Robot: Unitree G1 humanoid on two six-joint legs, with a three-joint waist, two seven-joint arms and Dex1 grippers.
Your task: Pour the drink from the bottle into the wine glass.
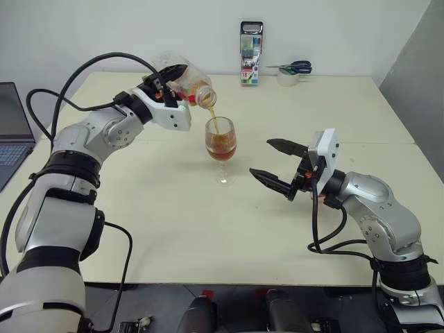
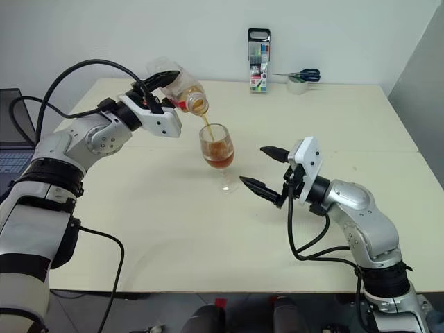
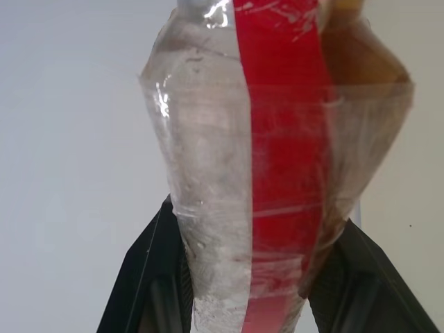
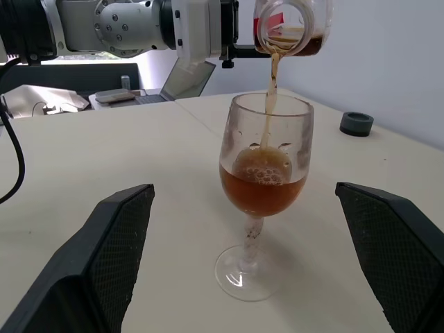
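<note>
Pale cream surface against a white wall. Left pincer clamped on the bottle, which is tipped mouth-down above the wine glass; its black fingers squeeze the clear body on both sides of the red label strip. Thin stream of the drink falls from the open mouth into the bowl. Glass upright near the surface's middle, bowl roughly half full of reddish-brown liquid, foam on top. Right pincer spread wide, just beside the glass on its right, not touching it. Further back: upright marker pack, tape roll with scissors on it. Laptop off the left edge.
</note>
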